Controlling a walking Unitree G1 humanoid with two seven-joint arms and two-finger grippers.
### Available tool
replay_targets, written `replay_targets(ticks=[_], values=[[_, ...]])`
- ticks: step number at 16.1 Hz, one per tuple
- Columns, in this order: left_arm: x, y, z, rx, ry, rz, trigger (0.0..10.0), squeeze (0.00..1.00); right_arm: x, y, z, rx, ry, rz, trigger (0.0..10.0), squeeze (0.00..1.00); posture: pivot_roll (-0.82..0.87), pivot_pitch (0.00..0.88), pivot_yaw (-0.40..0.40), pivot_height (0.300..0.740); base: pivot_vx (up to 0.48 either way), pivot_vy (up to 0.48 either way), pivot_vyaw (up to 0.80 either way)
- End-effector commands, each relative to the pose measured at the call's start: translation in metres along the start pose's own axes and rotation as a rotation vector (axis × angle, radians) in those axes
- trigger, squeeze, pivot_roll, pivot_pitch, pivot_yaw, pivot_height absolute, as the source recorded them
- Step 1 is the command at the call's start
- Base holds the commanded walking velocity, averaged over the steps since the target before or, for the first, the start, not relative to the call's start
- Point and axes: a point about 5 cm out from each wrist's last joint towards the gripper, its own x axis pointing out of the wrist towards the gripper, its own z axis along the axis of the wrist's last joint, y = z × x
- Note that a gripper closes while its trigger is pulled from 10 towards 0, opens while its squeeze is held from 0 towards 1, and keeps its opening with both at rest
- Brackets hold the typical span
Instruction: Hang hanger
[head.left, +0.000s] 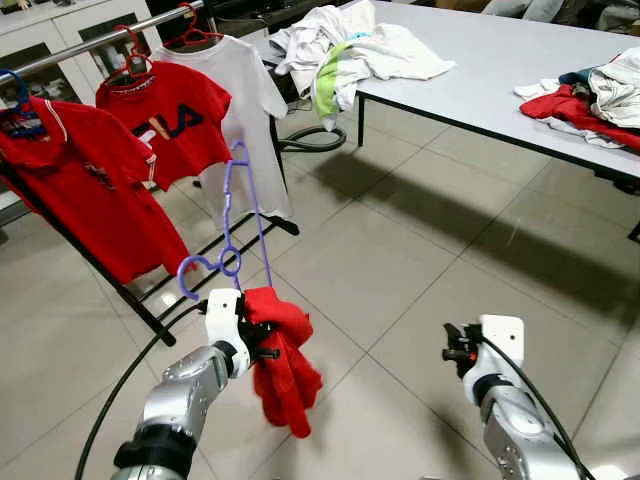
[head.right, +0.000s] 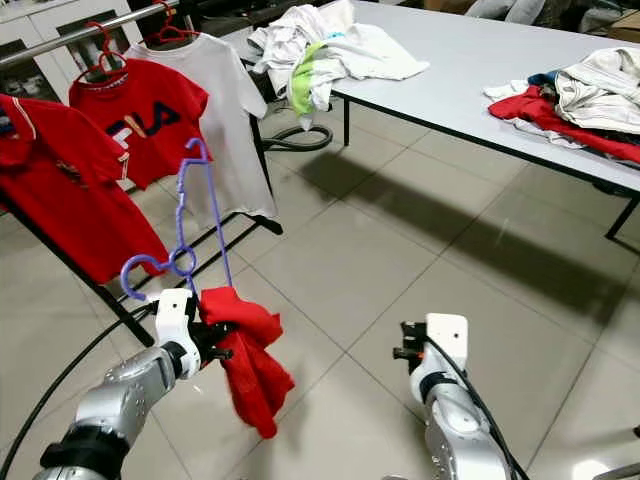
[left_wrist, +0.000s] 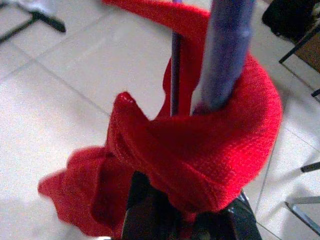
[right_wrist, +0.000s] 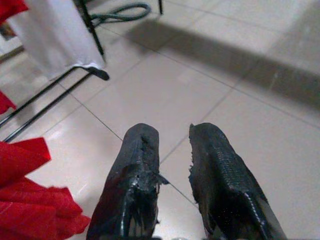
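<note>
A purple hanger (head.left: 236, 210) stands upright, hook end down by my left gripper (head.left: 262, 352), with a red knit garment (head.left: 282, 368) bunched around its lower part and hanging below. That gripper is shut on the hanger through the cloth. In the left wrist view the red garment (left_wrist: 200, 150) wraps the purple hanger (left_wrist: 227, 50) and hides the fingertips. The clothes rack rail (head.left: 90, 45) runs across the upper left, well above and behind the hanger. My right gripper (head.left: 455, 350) is held well above the floor, its fingers (right_wrist: 135, 180) narrowly apart with nothing between them.
On the rail hang two red shirts (head.left: 170, 120) (head.left: 60, 180) and a white shirt (head.left: 245, 90). The rack's black base (head.left: 150, 300) lies on the tiled floor. A grey table (head.left: 500, 70) holds clothes piles (head.left: 350, 45) (head.left: 590, 100). A hose (head.left: 315, 140) lies beneath.
</note>
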Motion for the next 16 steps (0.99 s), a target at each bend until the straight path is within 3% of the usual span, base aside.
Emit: replay_targets(ticks=[1,2,3,4,6,7,8,9,10,13,16], values=[[-0.005,0.006,0.012,0.067,-0.049,0.021,10.0,0.00,0.003,0.008,-0.003,0.000,0.009,0.049,10.0,0.00,-0.05,0.000,0.106,0.740,0.000,0.000,0.00],[-0.007,0.009,0.011,0.099,-0.043,0.057,10.0,0.00,0.004,0.010,-0.004,-0.009,0.021,0.070,10.0,0.00,-0.05,0.000,0.106,0.740,0.000,0.000,0.00],[-0.014,0.018,0.007,0.212,-0.004,0.118,10.0,0.00,0.008,0.012,-0.002,-0.055,0.015,0.098,10.0,0.00,-0.03,0.000,0.080,0.740,0.000,0.000,0.00],[-0.018,0.025,0.001,0.254,0.031,0.148,10.0,0.00,0.011,0.013,0.000,-0.077,0.003,0.112,10.0,0.00,-0.02,0.000,0.079,0.740,0.000,0.000,0.00],[-0.019,0.027,-0.005,0.247,0.051,0.149,10.0,0.00,0.015,0.012,0.003,-0.093,-0.009,0.115,10.0,0.00,-0.02,0.000,0.079,0.740,0.000,0.000,0.00],[-0.018,0.020,-0.004,0.298,0.049,0.100,8.9,0.00,0.018,0.006,0.006,-0.118,-0.004,0.082,10.0,0.00,-0.01,0.000,0.067,0.740,0.000,0.000,0.00],[-0.016,0.016,0.002,0.318,0.032,0.058,3.3,0.00,0.020,0.006,0.012,-0.108,-0.020,0.091,10.0,0.00,-0.01,0.000,0.053,0.740,0.000,0.000,0.00],[-0.013,0.012,0.009,0.304,-0.019,0.023,1.3,0.00,0.024,0.002,0.016,-0.087,-0.037,0.091,10.0,0.00,-0.01,0.000,0.051,0.740,0.000,0.000,0.00],[-0.011,0.016,0.010,0.300,-0.028,0.074,0.0,0.00,0.025,-0.002,0.012,-0.114,-0.017,0.077,10.0,0.00,-0.01,0.000,0.055,0.740,0.000,0.000,0.00],[-0.009,0.017,0.011,0.300,-0.015,0.079,0.0,0.00,0.023,-0.001,0.017,-0.121,-0.037,0.086,10.0,0.00,-0.04,0.000,0.072,0.740,0.000,0.000,0.00],[-0.006,0.018,0.015,0.367,0.018,0.052,0.0,0.00,0.024,-0.005,0.017,-0.129,-0.036,0.070,10.0,0.00,-0.04,0.000,0.067,0.740,0.000,0.000,0.00]])
